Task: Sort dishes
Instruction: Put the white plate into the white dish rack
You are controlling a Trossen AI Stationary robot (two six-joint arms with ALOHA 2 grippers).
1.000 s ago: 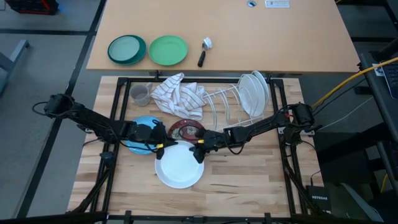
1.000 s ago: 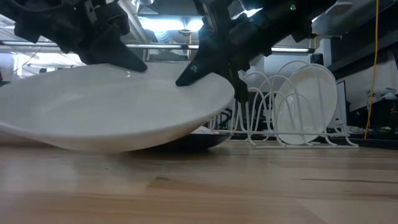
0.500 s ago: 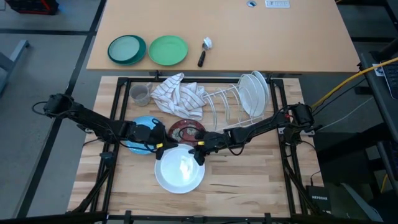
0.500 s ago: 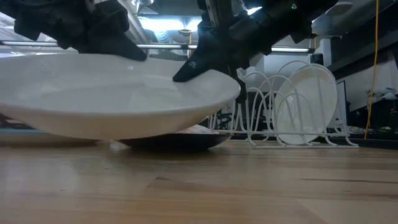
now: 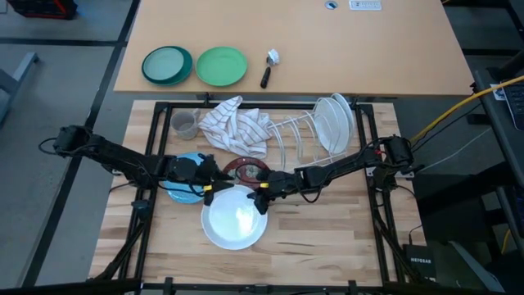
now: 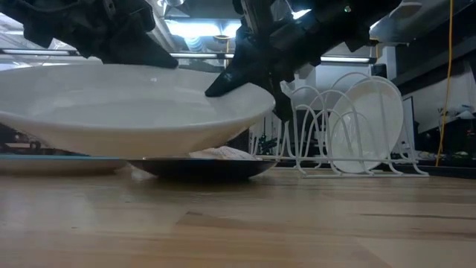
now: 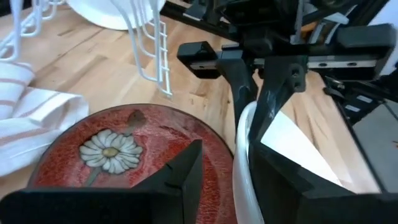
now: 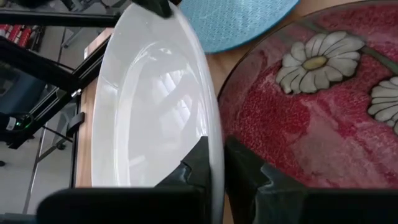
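Gleaming white plate (image 5: 235,220), seemingly unchipped

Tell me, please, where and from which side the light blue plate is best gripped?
Probably its outer rim on the side away from the red plate. The light blue plate lies flat, the white plate covers its near corner and the left tool hovers there, so that bare edge is freest.

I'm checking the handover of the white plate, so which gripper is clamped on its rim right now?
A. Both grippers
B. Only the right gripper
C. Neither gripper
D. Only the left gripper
B. The right gripper pinches the white plate by its rim, while the left gripper has its fingers spread apart on either side of the rim without clamping it.
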